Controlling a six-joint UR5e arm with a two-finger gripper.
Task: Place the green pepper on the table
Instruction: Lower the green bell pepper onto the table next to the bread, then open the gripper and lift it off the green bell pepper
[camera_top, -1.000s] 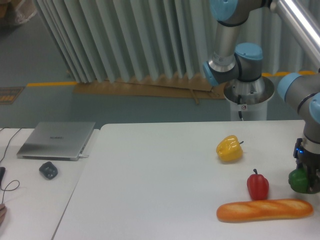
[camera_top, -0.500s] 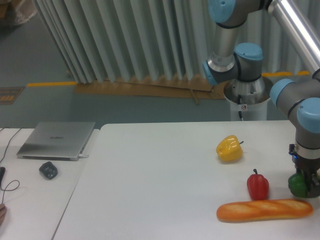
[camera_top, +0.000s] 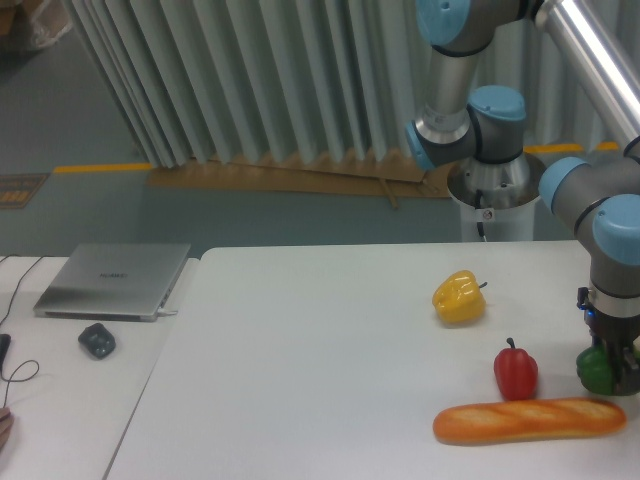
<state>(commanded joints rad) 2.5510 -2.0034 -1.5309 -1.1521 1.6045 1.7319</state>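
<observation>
- The green pepper sits at the far right edge of the table, low against the surface; whether it rests on the tabletop or hangs just above it cannot be told.
- The gripper comes straight down from the arm's wrist over that same right edge, and its dark fingers reach down alongside the pepper.
- The pepper lies between the jaws: one dark finger shows on its right side, and the green body bulges out to the left of it. The jaws look closed narrowly around the pepper, holding it.
- Only the left part of the pepper is plainly seen; the rest is hidden behind the finger and near the picture's border.
- A long baguette lies across the front right part of the table, just in front of and below the pepper, its right end close under the gripper.
- A red pepper with a dark stem stands upright just left of the green one, apart from it and near the baguette's back edge.
- A yellow pepper lies farther back toward the rear right of the table, well apart from the gripper.
- On the adjoining desk at the left are a closed laptop and a dark mouse.
</observation>
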